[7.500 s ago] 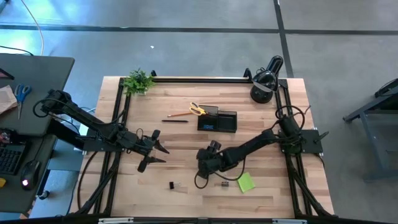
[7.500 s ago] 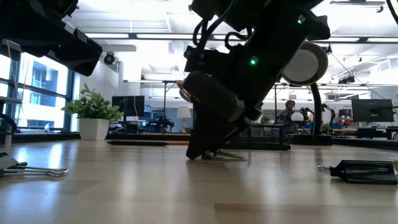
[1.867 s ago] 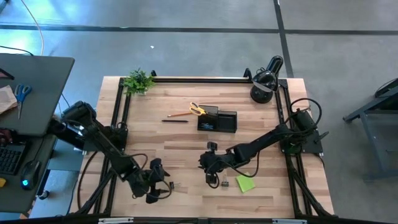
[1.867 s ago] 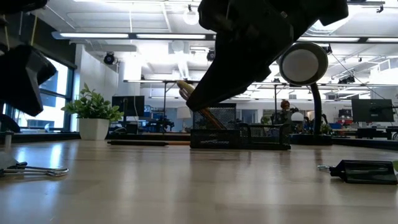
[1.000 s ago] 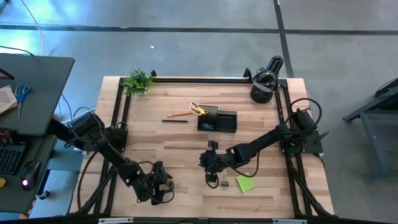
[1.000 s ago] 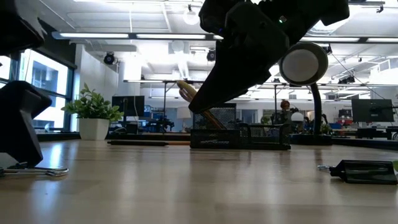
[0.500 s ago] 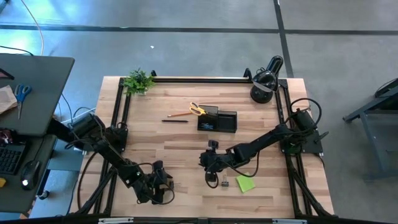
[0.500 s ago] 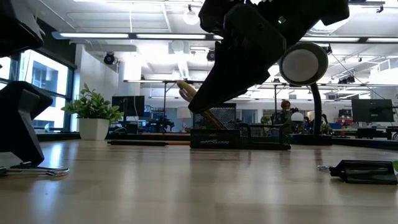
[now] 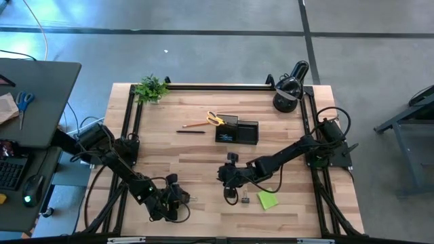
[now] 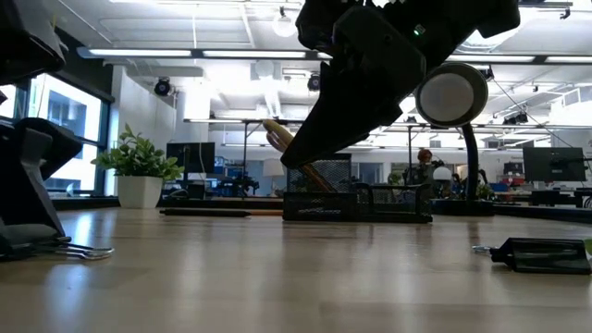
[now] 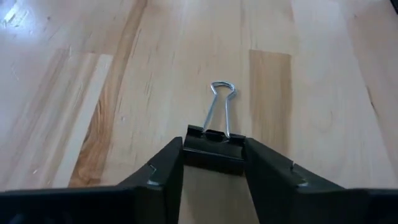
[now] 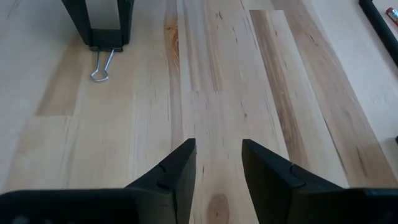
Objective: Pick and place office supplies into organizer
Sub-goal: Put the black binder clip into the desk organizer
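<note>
A black binder clip (image 11: 213, 148) with wire handles (image 11: 221, 106) lies on the wood table near its front left. My left gripper (image 9: 180, 201) is shut on it at table level, and the low view (image 10: 32, 240) shows this too. My right gripper (image 12: 217, 144) is open and empty above the table's middle front (image 9: 226, 181). A second binder clip (image 9: 244, 199) and a lime-green sticky pad (image 9: 267, 198) lie just to its right. The black organizer (image 9: 239, 131) stands farther back. Yellow scissors (image 9: 215, 119) stand in its left part; an orange pencil (image 9: 193, 125) and a black pen (image 9: 192, 131) lie to its left. My left gripper pinches the clip's black body (image 11: 213, 144) by its two short ends, between the two fingers (image 11: 166, 168). The fingers slant down from the table's left and lie along the clip. The wire handles point away past the fingertips and lie on the table (image 10: 88, 250).
A black domed lamp (image 9: 288, 88) stands at the far right corner and a small green plant (image 9: 150, 88) at the far left. A black frame rail (image 9: 217, 86) runs round the table's edges. Bare wood lies between the two grippers (image 9: 203, 169).
My left gripper has come down onto the table around the binder clip. The clip's wire handles have slid a little toward the table's right edge. My right gripper has risen.
</note>
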Controlling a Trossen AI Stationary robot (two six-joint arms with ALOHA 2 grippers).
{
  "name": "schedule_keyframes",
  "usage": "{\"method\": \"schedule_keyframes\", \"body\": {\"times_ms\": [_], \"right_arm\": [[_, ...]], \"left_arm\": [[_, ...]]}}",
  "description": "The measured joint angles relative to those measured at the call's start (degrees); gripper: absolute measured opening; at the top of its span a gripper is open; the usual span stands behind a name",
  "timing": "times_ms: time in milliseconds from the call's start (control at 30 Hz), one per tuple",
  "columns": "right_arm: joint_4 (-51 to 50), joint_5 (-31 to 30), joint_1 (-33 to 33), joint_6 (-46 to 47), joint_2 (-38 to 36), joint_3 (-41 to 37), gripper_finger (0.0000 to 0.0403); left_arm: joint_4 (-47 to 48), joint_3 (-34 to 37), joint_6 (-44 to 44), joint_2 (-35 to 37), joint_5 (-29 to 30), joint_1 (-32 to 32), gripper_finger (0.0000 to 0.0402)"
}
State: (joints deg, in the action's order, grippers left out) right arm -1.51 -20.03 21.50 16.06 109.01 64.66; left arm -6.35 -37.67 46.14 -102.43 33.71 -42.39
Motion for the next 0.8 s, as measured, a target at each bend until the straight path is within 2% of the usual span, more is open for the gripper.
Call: {"method": "schedule_keyframes", "body": {"times_ms": [200, 400, 600, 800], "right_arm": [[-1.54, -0.64, 0.04, 1.34, 0.0, 0.09, 0.0124], [-6.02, -13.42, 2.07, 5.03, -4.91, 0.86, 0.0124], [-7.66, -21.05, 6.08, 4.18, -12.36, 0.88, 0.0124], [-12.23, -27.56, 8.49, 7.18, -16.66, 0.92, 0.0124]], "left_arm": [[-0.01, 0.02, -0.74, -0.06, 0.4, 0.0, 0.0138], [-0.54, 0.13, -1.09, -0.07, 1.52, 0.0, 0.0142], [-2.14, 0.52, -6.29, 1.96, 2.31, 0.68, 0.0133], [-4.53, 0.35, -13.63, 6.17, 2.74, 6.12, 0.0135]]}}
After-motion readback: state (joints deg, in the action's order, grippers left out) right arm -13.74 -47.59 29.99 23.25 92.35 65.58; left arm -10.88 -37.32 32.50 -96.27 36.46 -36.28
